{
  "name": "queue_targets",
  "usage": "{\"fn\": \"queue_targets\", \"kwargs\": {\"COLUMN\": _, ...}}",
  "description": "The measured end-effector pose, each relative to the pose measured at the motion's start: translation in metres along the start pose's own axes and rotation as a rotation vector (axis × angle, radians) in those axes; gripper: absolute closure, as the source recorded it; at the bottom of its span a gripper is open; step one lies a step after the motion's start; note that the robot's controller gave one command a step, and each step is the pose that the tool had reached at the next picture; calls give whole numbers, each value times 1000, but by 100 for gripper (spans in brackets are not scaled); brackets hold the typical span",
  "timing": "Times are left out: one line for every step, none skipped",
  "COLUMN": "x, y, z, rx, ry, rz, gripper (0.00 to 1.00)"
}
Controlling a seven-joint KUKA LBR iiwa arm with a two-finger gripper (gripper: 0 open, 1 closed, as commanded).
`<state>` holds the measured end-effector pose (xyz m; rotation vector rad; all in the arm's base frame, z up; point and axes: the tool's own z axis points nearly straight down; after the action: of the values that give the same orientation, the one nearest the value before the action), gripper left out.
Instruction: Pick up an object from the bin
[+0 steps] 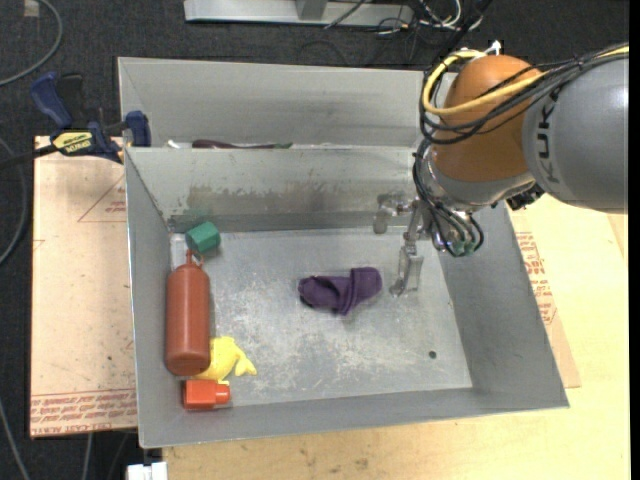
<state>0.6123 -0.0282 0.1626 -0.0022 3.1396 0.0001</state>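
Five loose things lie on the floor of the grey bin (pixel 340 373), every one of them toward the view's left of the gripper (pixel 404 280). The gripper hangs low over the bare metal, pointing down from the orange wrist cover (pixel 485 133) (which is looped with yellow cable (pixel 437 80)); the grey arm (pixel 590 133) comes in above it from the view's right. Whether the gripper stands wide or narrow I cannot tell from this angle.

Nearest to it is the purple cloth (pixel 340 290), crumpled into a low, longish bundle about the middle of the floor. Its nearer end lies just beside the gripper's tip, at about the same height in the view; a thin line of bare floor seems to part the two, though contact cannot be ruled out.

The other four things lie well apart from the gripper, along the wall on the far side of the cloth. The red bottle (pixel 188 318) lies on its side along that wall, nozzle toward the back. The green block (pixel 203 236) sits just past the nozzle. The yellow thing (pixel 230 359), soft-looking, rests against the bottle's base on the side facing the gripper. The orange block (pixel 205 395) lies just beyond that base, toward the front wall, farthest of all from the gripper.
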Motion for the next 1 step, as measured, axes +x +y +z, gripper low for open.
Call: {"fn": "queue_targets", "kwargs": {"x": 0, "y": 0, "z": 0, "rx": 0, "ry": 0, "rz": 0, "gripper": 0}}
